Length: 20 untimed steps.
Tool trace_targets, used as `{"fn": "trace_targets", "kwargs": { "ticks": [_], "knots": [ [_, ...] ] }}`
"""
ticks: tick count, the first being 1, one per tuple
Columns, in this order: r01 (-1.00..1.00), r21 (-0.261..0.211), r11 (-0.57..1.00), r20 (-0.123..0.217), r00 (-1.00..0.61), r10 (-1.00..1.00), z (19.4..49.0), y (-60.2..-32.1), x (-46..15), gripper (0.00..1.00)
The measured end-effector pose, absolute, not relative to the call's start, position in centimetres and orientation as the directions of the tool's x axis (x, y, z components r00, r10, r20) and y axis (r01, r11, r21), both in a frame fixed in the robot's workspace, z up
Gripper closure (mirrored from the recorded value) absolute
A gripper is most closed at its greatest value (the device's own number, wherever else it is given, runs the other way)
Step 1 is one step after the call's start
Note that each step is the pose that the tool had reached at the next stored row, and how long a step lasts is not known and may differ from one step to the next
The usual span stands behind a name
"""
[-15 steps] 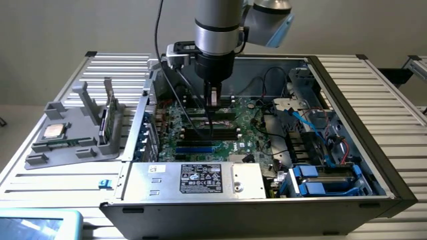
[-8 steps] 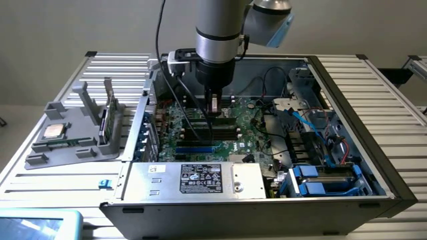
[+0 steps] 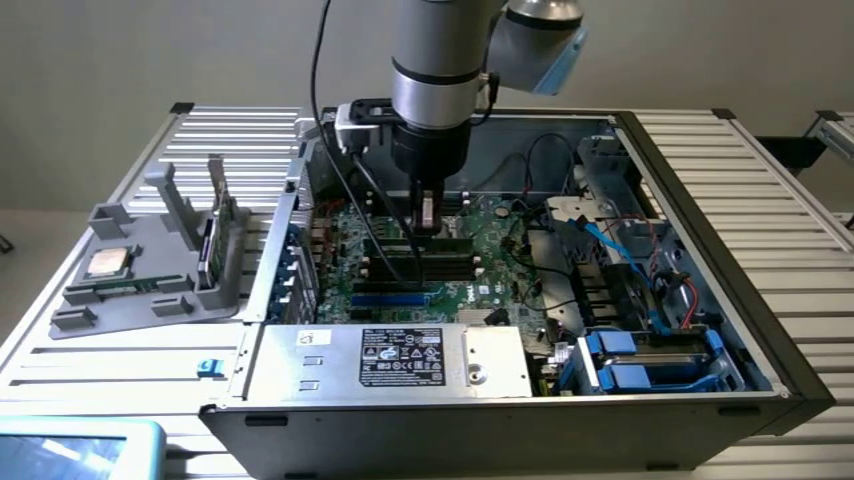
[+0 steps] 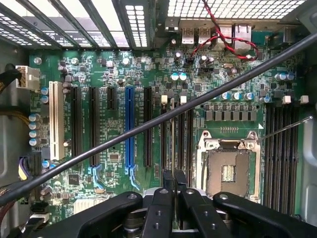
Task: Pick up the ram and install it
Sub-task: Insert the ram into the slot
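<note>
End effector (image 3: 424, 230), pinched narrow above the memory slots (image 3: 447, 265), could snag the black cable (image 4: 148, 125) or jam off-line against the motherboard (image 4: 99, 69).

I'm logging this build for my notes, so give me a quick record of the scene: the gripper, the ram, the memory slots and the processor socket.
gripper: shut, hanging over the motherboard inside the open computer case
ram: held upright in the gripper, just above the memory slots
memory slots: empty
processor socket: empty
</note>
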<state>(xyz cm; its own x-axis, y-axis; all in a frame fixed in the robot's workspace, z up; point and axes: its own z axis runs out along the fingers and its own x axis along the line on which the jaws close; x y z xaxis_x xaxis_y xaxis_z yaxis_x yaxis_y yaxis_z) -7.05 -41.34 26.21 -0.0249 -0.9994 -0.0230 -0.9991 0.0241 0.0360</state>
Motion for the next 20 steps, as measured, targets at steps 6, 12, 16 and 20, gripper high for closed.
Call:
{"fn": "trace_targets", "kwargs": {
  "ticks": [6,12,16,20],
  "knots": [
    [-0.999,0.036,0.035,-0.024,-0.036,-0.999,26.0,-41.3,-6.5,0.89],
    [-0.998,0.036,0.054,-0.024,-0.055,-0.998,25.4,-41.5,-6.3,0.89],
    [-0.997,0.036,0.064,-0.024,-0.065,-0.998,25.0,-41.5,-6.3,0.89],
    [-0.997,0.036,0.065,-0.024,-0.066,-0.998,25.0,-41.5,-6.3,0.89]
  ]
}}
